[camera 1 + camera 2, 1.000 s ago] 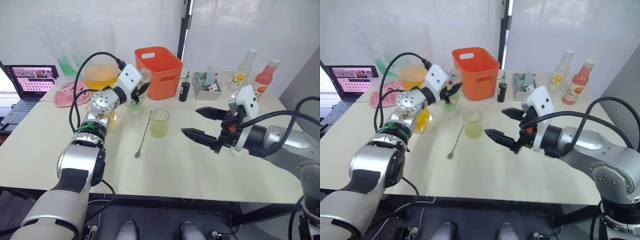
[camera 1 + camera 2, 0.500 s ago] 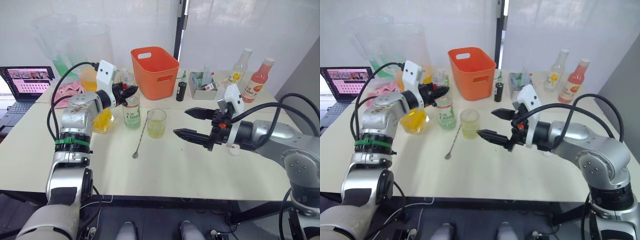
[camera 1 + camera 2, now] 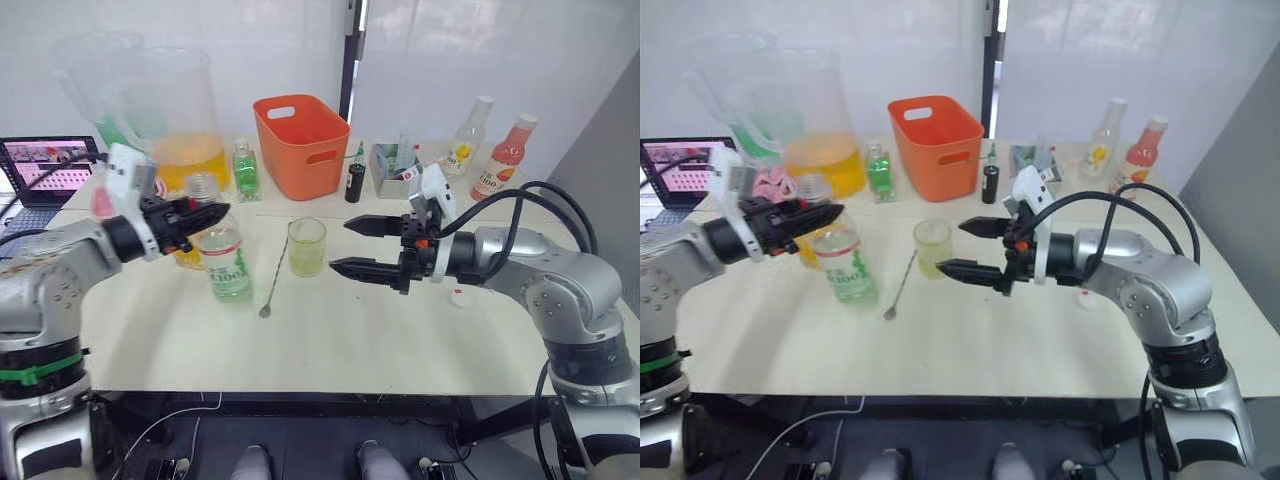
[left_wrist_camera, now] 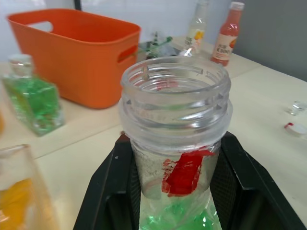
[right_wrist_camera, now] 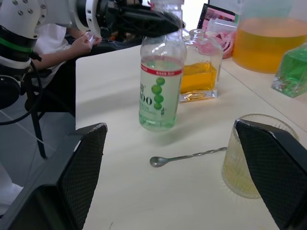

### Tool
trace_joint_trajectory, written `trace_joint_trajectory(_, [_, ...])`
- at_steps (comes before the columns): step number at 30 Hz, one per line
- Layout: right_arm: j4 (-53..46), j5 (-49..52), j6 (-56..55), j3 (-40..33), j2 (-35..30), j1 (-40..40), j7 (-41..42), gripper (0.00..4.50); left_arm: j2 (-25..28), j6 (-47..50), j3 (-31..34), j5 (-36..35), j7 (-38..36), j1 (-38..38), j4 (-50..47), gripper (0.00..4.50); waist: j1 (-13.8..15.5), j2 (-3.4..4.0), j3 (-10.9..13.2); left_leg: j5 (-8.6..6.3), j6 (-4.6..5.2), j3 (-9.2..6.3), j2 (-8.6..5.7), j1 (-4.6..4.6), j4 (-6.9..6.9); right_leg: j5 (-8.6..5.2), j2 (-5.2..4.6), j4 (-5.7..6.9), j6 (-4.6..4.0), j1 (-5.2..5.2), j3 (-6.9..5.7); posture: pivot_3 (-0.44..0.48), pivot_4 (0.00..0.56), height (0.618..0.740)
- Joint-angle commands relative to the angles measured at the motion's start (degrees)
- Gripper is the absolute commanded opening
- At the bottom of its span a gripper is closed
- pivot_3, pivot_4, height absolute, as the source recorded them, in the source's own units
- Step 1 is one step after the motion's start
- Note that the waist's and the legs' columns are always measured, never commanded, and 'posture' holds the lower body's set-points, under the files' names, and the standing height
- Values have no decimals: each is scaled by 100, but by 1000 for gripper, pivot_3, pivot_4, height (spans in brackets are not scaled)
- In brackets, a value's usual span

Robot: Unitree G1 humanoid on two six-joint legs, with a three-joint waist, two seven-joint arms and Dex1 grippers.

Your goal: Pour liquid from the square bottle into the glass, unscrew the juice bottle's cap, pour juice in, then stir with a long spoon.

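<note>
On desk: glass point(image 3: 306, 247) holds yellowish liquid; juice bottle point(image 3: 228, 266) uncapped, left gripper point(image 3: 200, 212) clamping neck; right gripper point(image 3: 352, 246) wide, empty. Juice poured, stirring remains.

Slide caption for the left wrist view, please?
Left pincer clamps the uncapped juice bottle at its neck, with the orange bin behind.
</note>
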Motion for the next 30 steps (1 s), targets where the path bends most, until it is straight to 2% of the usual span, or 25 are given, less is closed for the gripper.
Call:
trace_joint_trajectory(1, [115, -119, -183, -33, 40, -206, 284, 4500, 82, -126, 981, -435, -95, 577, -482, 1383, 1, 0, 0, 0, 0, 0, 0, 0, -1, -2, 0, -2, -4, 0, -1, 0, 150, 717])
trace_joint_trajectory(6, [311, -246, -191, -34, 39, -308, 582, 4500, 165, -235, 2031, -731, -230, 1798, -648, 1383, 1, -1, 0, 0, 0, -1, 2, 0, -1, -20, 0, 1, -36, -2, -5, 0, 150, 717])
trace_joint_trajectory(9, [385, -292, -173, -28, -14, -336, 756, 4500, 251, -737, 2598, -491, -393, 2429, -264, 1383, 8, -1, 0, 0, -1, -1, 3, 0, -2, -27, -1, -1, -48, -3, -7, 0, 150, 717])
trace_joint_trajectory(13, [374, -342, -116, -55, -38, -321, 851, 4500, 273, -1576, 2891, -95, -25, 2450, 599, 1383, 29, -3, -1, -1, -1, 0, 4, 1, -3, -26, -3, -2, -55, -6, -15, 0, 150, 717])
trace_joint_trajectory(16, [270, -304, -44, -114, -81, -247, 824, 4500, 356, -2131, 2682, 200, 295, 2064, 1329, 1383, 75, -6, -3, -2, -3, 0, 4, 1, -2, -25, -6, -7, -57, -2, -18, 0, 150, 717])
trace_joint_trajectory(19, [45, -165, 121, -270, -129, -102, 669, 4500, 508, -2625, 2161, 490, 513, 1286, 2198, 1383, 168, -11, -6, -1, -4, 0, 4, 1, -2, -23, -7, -7, -59, -3, -23, 0, 150, 717])
trace_joint_trajectory(23, [-259, -39, 329, -466, -153, 112, 436, 4500, 708, -3009, 1432, 742, 410, 236, 3318, 1383, 196, -20, -12, 1, -6, 1, 4, -3, -2, -22, -9, -12, -58, -2, -30, 0, 150, 717])
trace_joint_trajectory(30, [-693, 169, 587, -828, -124, 431, -153, 4500, 767, -3957, 81, 1590, 371, -2204, 6025, 1383, 233, -22, -13, 3, -5, -1, 5, -4, -6, -9, -8, -6, -34, -3, -37, 0, 150, 717])
